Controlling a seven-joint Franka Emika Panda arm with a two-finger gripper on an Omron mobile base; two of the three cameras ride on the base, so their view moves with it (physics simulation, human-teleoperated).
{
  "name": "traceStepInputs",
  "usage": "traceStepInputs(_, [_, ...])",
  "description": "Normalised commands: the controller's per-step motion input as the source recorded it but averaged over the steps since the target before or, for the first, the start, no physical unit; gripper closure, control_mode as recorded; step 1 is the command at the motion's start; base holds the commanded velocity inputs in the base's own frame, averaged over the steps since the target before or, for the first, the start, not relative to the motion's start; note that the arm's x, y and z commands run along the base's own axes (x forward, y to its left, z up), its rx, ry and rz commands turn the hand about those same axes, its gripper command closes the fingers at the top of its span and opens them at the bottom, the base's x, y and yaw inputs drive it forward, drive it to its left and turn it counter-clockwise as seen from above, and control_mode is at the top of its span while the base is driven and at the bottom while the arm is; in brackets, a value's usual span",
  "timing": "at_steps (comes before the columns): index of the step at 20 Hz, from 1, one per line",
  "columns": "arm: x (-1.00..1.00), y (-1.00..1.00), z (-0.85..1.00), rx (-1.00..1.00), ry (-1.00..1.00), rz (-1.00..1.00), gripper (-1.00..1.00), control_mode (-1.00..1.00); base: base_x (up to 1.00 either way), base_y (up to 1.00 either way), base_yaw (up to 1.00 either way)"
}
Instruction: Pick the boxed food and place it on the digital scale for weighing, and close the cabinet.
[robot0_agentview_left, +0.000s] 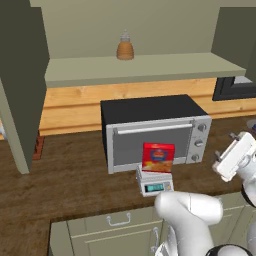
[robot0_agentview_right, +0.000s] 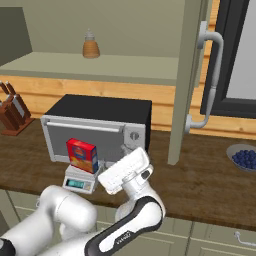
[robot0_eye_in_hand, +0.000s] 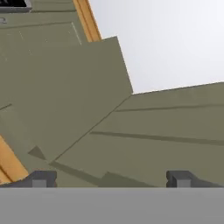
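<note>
Standing upright on the digital scale (robot0_agentview_left: 155, 183), the boxed food (robot0_agentview_left: 158, 157) sits centre frame in the left base view, just in front of the toaster oven (robot0_agentview_left: 155, 131) on the wooden tabletop (robot0_agentview_left: 65, 185). In the right base view box and scale are lower left, with the white hand just to their right and apart from both. Pincer (robot0_eye_in_hand: 109, 178): released, tips wide apart at the bottom of the hand view, nothing between them, olive panels ahead. Cabinet (robot0_agentview_right: 187, 80) open: door edge with its silver bar handle (robot0_agentview_right: 210, 75) upper right in the right base view, shelf inside exposed. Amber bottle (robot0_agentview_left: 125, 47) on the shelf, top centre. Knife block (robot0_agentview_right: 12, 112) at left edge, bowl of blueberries (robot0_agentview_right: 244, 157) at right edge.
</note>
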Motion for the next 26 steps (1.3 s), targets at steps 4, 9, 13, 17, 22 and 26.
traceStepInputs(4, [-0.06, -0.75, 0.26, 0.15, -0.22, -0.08, -1.0, -1.0, 0.0, 0.0, 0.0])
traceStepInputs(9, [-0.12, -0.76, 0.3, 0.13, -0.18, -0.1, -1.0, -1.0, 0.0, 0.0, 0.0])
traceStepInputs(13, [-0.03, -0.74, 0.46, 0.13, -0.09, -0.11, -1.0, -1.0, 0.0, 0.0, 0.0])
traceStepInputs(17, [0.0, -0.69, 0.14, 0.12, -0.04, -0.1, -1.0, -1.0, 0.0, 0.0, 0.0])
traceStepInputs(22, [0.0, -0.65, -0.02, 0.09, -0.12, -0.08, -1.0, -1.0, 0.0, 0.0, 0.0])
traceStepInputs(26, [-0.13, -0.65, 0.16, 0.12, 0.0, -0.07, -1.0, -1.0, 0.0, 0.0, 0.0])
